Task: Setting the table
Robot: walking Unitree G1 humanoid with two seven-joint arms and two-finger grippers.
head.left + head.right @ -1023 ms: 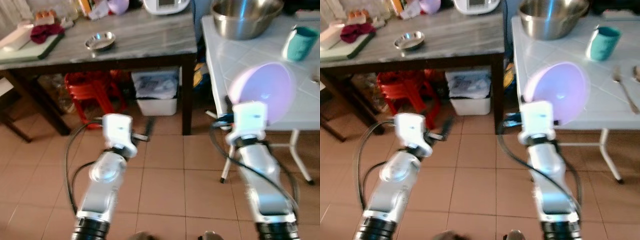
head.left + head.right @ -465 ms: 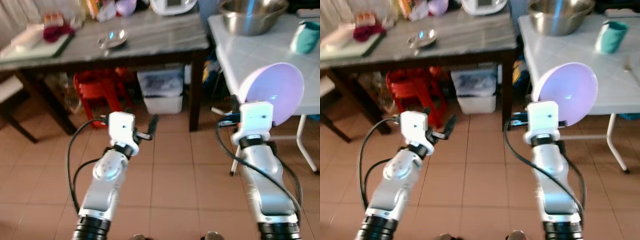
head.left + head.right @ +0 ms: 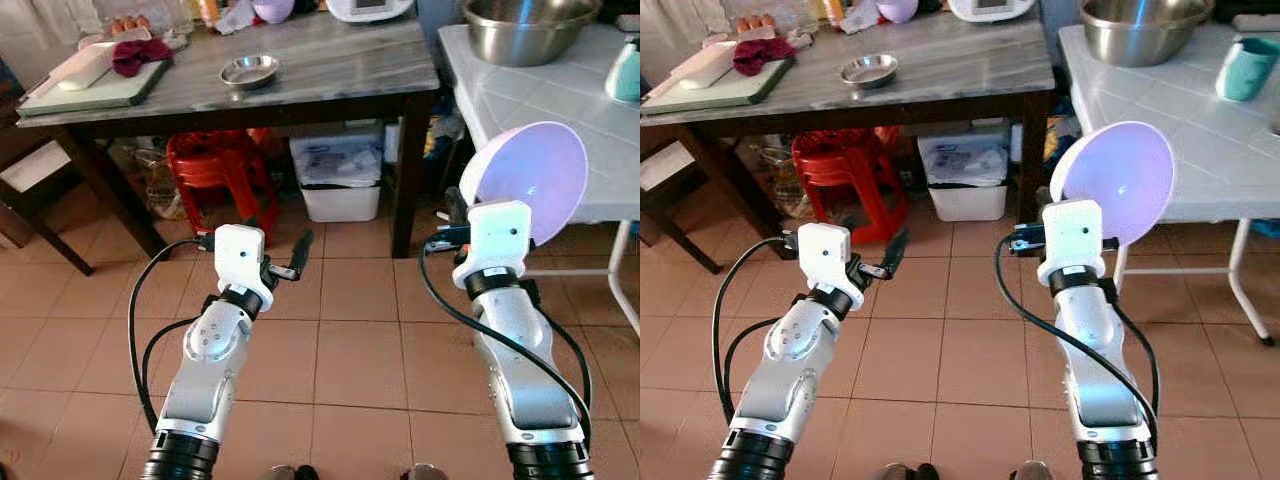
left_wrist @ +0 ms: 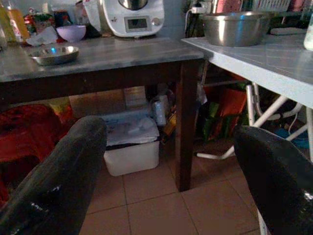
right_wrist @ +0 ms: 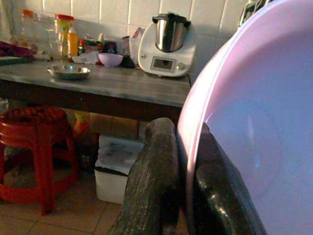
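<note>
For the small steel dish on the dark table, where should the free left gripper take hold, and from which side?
Judging by its shape, grip the small steel dish by its thin rim, coming from above at the table's front edge with the open left gripper. It sits low and shallow, so its sides offer little.

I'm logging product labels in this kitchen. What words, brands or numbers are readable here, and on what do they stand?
No text can be read.
White kitchen machine: its small display is lit, but the figures are too blurred to read.
Bottles and jars at the back of the grey table: labels too small and blurred.
Lilac bowl in the right gripper: no print.
</note>
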